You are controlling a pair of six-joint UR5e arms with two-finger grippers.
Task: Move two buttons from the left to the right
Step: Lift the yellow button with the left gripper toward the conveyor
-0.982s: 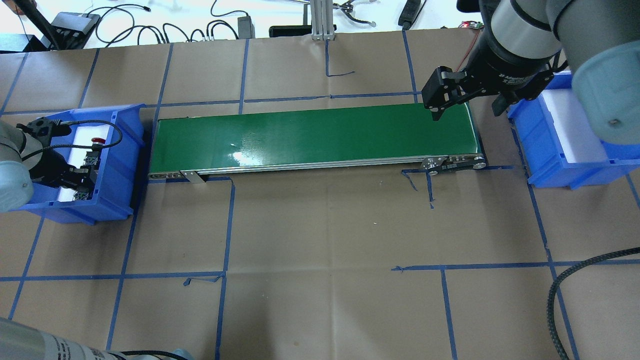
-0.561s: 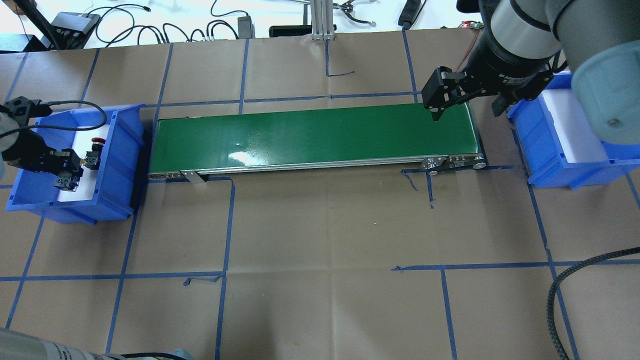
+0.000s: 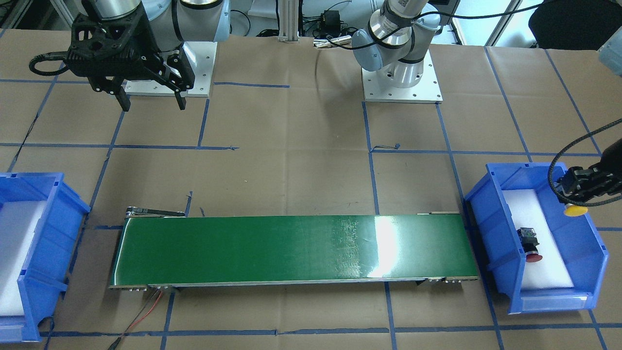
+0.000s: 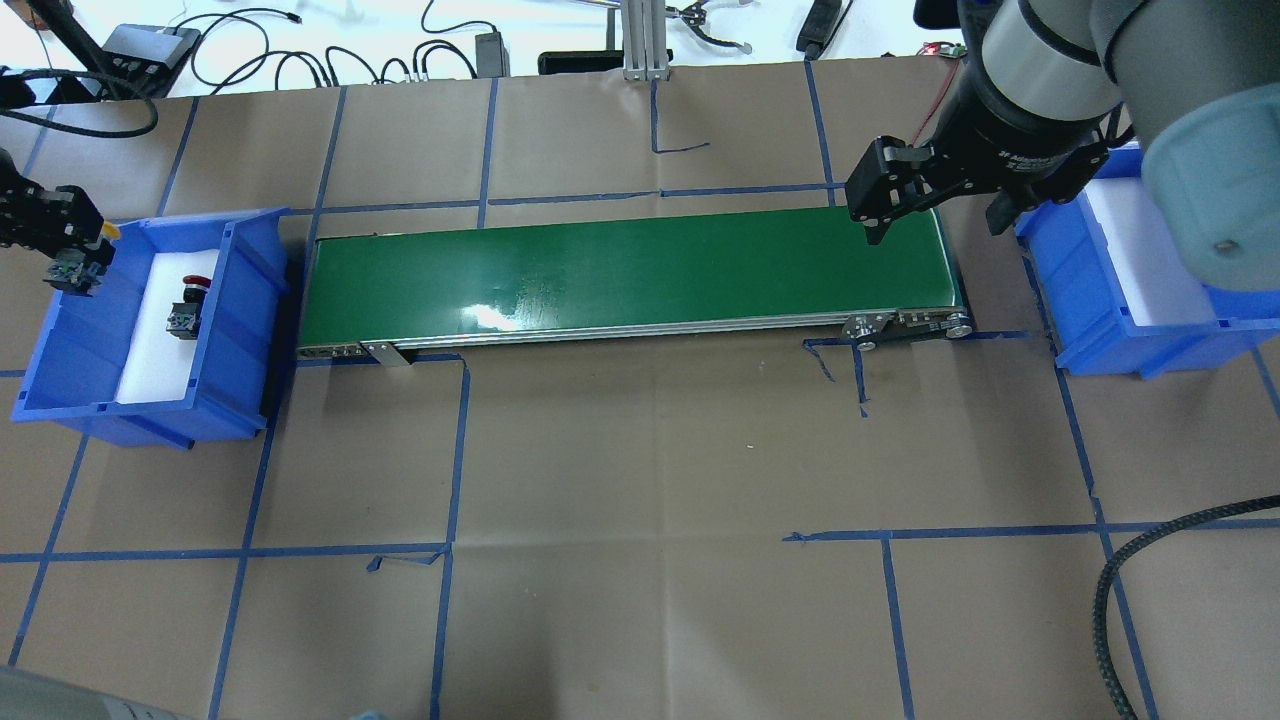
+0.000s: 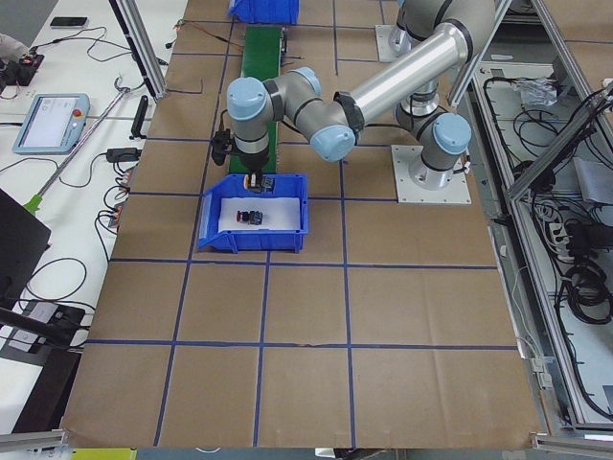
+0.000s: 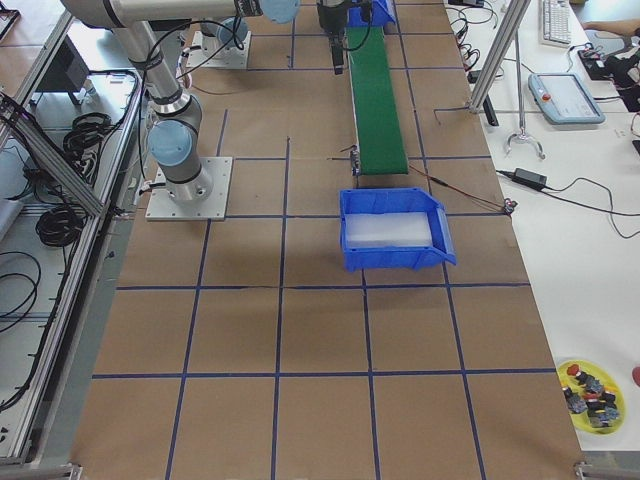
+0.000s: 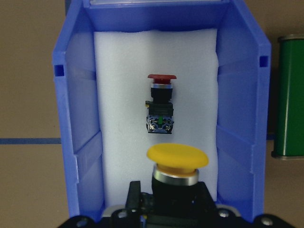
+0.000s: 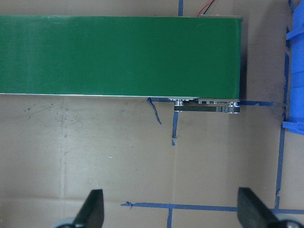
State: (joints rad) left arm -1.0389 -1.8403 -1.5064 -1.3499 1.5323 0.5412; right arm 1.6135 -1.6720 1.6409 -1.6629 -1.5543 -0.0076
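Observation:
A yellow-capped button (image 7: 176,163) is held in my left gripper (image 4: 62,240), which is shut on its black body above the left blue bin (image 4: 240,300). Its cap (image 3: 575,210) hangs clear over the bin's white foam. The red button (image 4: 187,305) lies on its side on that foam (image 7: 160,102), apart from the gripper. My right gripper (image 4: 937,222) hovers open with nothing in it in front of the right end of the green conveyor (image 4: 620,275); its fingers (image 8: 92,211) frame bare paper.
The right blue bin (image 4: 1090,290) with white foam stands beyond the conveyor's right end. Brown paper with blue tape lines covers the table. A black braided cable (image 4: 1150,560) loops in at the front right. Off the table, a yellow dish (image 6: 590,390) holds several spare parts.
My left gripper has risen out of the left bin with the yellow button in it, moving toward the bin's back left. The red button stayed on the foam. The right arm has not moved.

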